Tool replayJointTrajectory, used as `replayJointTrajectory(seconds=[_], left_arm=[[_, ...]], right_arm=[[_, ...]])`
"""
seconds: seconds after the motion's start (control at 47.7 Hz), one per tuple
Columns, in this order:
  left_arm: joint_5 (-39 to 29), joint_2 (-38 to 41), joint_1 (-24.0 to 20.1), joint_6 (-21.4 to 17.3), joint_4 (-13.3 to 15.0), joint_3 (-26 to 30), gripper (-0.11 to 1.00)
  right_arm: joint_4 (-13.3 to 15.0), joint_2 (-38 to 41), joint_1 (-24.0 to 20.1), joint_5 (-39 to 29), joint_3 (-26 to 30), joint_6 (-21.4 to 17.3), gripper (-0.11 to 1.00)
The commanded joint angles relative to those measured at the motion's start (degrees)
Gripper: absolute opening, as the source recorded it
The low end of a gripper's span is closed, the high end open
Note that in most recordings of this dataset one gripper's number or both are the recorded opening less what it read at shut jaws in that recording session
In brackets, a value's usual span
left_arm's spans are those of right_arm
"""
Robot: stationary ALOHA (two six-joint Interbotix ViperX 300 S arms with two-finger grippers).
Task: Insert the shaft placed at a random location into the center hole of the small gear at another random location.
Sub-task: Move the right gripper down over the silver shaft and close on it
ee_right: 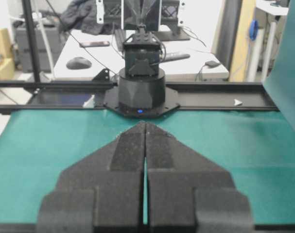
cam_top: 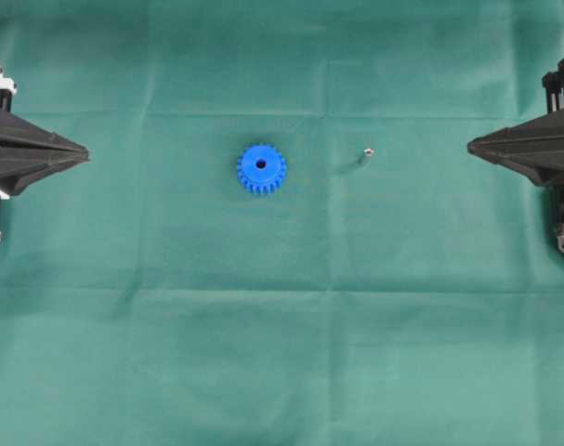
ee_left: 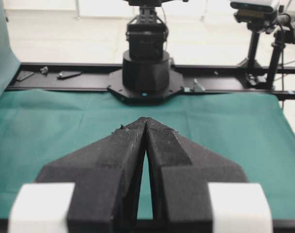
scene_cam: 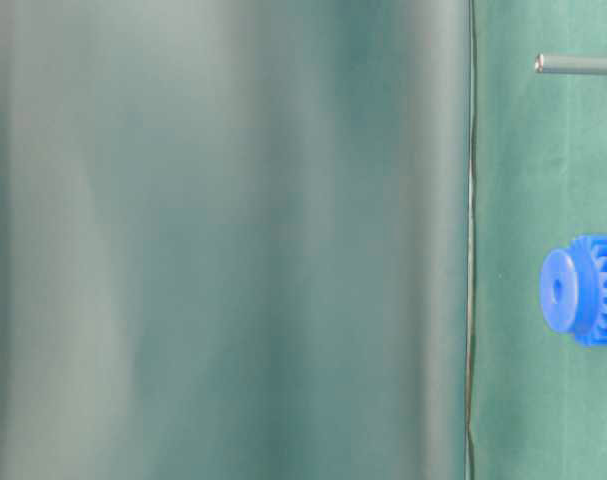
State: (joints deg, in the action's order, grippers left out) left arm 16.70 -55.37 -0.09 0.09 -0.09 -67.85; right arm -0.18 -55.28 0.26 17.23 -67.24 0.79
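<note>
1. We find the left gripper (cam_top: 85, 155) and right gripper (cam_top: 471, 146) at opposite edges of the green cloth (cam_top: 282, 353), each with jaws pressed together and holding nothing.
2. The small gear (cam_top: 261, 168) lies flat near centre, its center hole (cam_top: 260, 164) facing up.
3. The shaft (cam_top: 368, 152) stands upright, apart from the gear on the right gripper's side; we judge that arm nearer.

Left gripper (ee_left: 145, 122) (jaws together) above green cloth (ee_left: 50, 126).
</note>
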Motion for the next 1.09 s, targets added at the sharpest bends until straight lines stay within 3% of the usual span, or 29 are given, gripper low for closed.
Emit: replayJointTrajectory(seconds=[0.0,0.252,0.504,0.629,0.839,0.881,0.965,1.07], left_arm=[[-0.5,1.0,0.3,0.2,-1.0,1.9,0.00],[-0.8,0.9,0.3,0.0,-1.0,2.0,0.00],[-0.9,0.9,0.3,-0.1,-1.1,1.9,0.00],[-1.0,0.8,0.3,-0.1,-1.1,1.9,0.00],[-1.0,0.9,0.3,-0.1,-1.1,1.9,0.00],[-1.0,0.9,0.3,-0.1,-1.1,1.8,0.00],[-1.0,0.8,0.4,-0.1,-1.1,1.8,0.00],[-1.0,0.9,0.3,-0.1,-1.1,1.8,0.00]], right_arm=[[0.4,0.6,0.0,-0.3,1.2,-0.4,0.01],[0.4,2.5,0.9,-0.5,1.8,-0.3,0.01],[0.3,9.8,3.9,0.9,1.0,-0.4,0.02],[0.1,15.5,5.4,2.1,0.8,-0.4,0.24],[0.2,26.8,7.1,9.4,-0.3,1.0,0.86],[0.1,29.0,7.6,11.2,-0.4,1.1,0.90],[-0.1,33.8,8.7,14.6,-0.5,1.2,0.84],[-0.2,38.8,9.4,17.6,-0.4,1.2,0.85]])
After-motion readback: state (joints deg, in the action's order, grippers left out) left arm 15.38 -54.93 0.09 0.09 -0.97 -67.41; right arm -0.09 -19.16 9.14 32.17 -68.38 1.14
